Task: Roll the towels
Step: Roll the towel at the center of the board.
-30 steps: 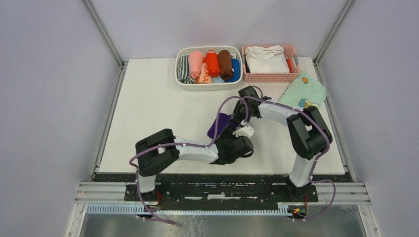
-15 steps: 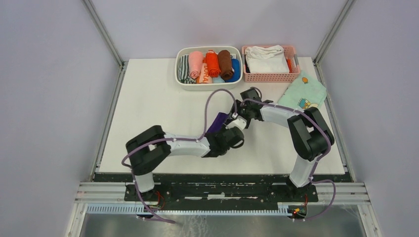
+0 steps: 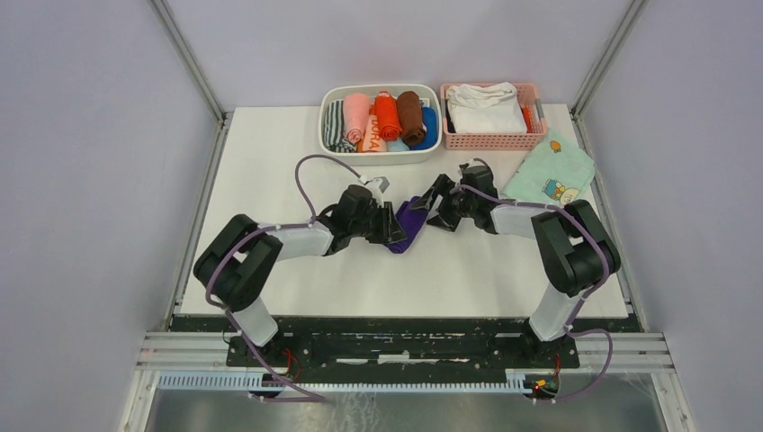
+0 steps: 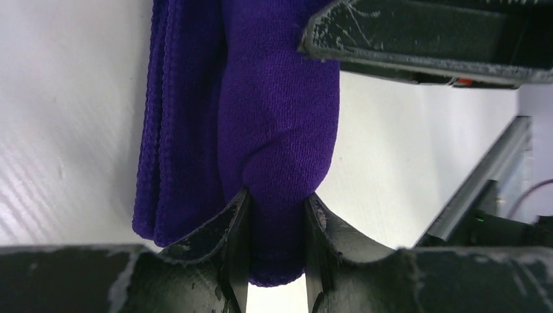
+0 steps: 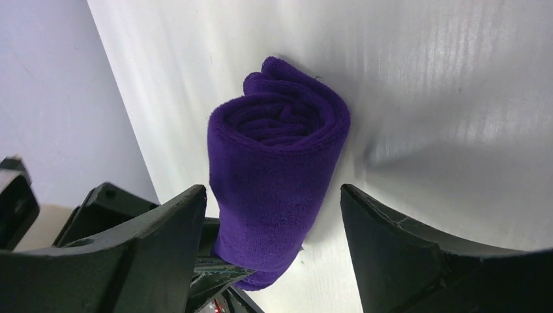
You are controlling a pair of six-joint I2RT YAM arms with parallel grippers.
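Observation:
The deep purple towel lies rolled up on the white table between my two grippers. My left gripper is shut on one end of it; the left wrist view shows the purple towel pinched between both jaws. My right gripper is open at the other end, its jaws standing apart on either side of the roll without squeezing it. A salmon-pink roll lies in the white bin.
The white bin at the back holds several rolled cloths. A pink basket next to it holds a white folded cloth. A mint-green cartoon-print cloth lies at the right edge.
My left arm has swung from the near centre round to the left side of the purple towel. My right gripper has stayed about where it was. The towel now lies as a compact roll.

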